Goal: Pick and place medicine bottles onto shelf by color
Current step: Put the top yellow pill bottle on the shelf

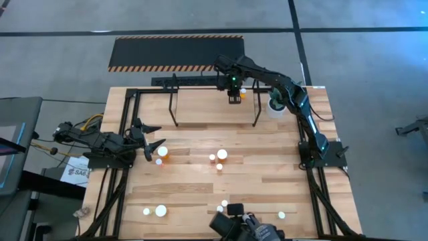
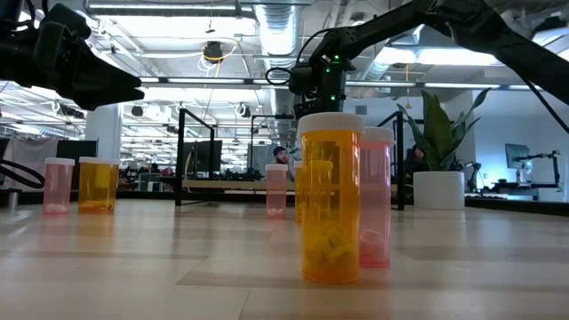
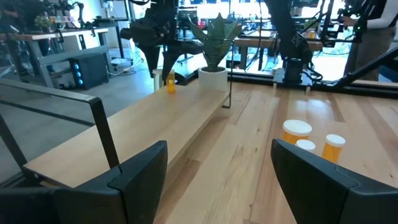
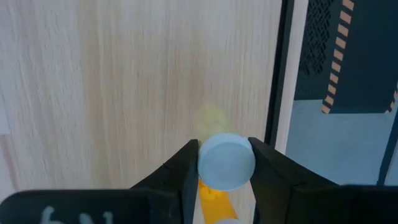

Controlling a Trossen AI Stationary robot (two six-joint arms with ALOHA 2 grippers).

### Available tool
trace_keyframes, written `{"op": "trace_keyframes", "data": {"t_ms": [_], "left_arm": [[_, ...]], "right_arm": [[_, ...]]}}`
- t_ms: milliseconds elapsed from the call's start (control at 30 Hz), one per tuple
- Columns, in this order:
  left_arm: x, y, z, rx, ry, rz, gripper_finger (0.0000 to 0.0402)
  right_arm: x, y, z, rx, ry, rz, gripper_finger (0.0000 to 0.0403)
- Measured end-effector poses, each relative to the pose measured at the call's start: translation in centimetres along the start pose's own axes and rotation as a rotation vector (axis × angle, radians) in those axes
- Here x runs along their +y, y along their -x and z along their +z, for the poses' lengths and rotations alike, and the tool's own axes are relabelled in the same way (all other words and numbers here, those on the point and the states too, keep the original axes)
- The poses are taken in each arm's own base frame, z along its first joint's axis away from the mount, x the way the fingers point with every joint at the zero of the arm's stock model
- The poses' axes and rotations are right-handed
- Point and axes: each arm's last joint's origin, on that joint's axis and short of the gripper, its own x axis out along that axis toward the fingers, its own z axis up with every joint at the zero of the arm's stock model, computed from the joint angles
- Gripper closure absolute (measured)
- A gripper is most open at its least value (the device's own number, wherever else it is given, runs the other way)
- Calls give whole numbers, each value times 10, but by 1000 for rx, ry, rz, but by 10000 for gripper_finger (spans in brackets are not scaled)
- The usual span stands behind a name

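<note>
**Orange bottle clamped over the shelf board**

Right gripper point(image 4: 224, 163) sits at the bottom centre of the right wrist view, its two dark fingers point(image 4: 184, 168) pressed narrow against either side of a small orange bottle point(image 4: 225, 163) with a round white cap. Pale wood of the shelf point(image 4: 124, 81) fills the left and middle of that frame, and a thin black frame rod runs down just right of the bottle. In the high view the same gripper point(image 1: 233, 98) shows at upper centre, over the right part of the shelf board point(image 1: 200, 100), with a second orange bottle point(image 1: 243, 93) just beside it and the white plant pot point(image 1: 275, 106) to its right.

Left gripper point(image 1: 152, 148) rests at the middle left of the high view, fingers spread wide and holding nothing, with two white-capped bottles point(image 1: 162, 152) just beside its tips. More bottles stand in a small group at centre point(image 1: 221, 154), and others are scattered along the bottom of the frame point(image 1: 161, 211). The hazard-striped black mat point(image 1: 177, 52) lies across the top, beyond the table.

In the low view a tall orange bottle point(image 2: 331, 197) stands at centre with a pink one point(image 2: 375, 197) just behind it; a pink bottle point(image 2: 58, 185) and an amber bottle point(image 2: 98, 184) stand at far left.
</note>
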Motion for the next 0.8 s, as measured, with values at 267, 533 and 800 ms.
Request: {"op": "trace_keyframes", "data": {"t_ms": [267,533,800], "left_arm": [[0,0,0,0,0,0,129],[0,0,0,0,0,0,129],[0,0,0,0,0,0,129]], "right_arm": [[0,0,-1,7,40,7,261],[1,0,-1,11,81,10,260],[-1,-11,0,23,89,17,259]]}}
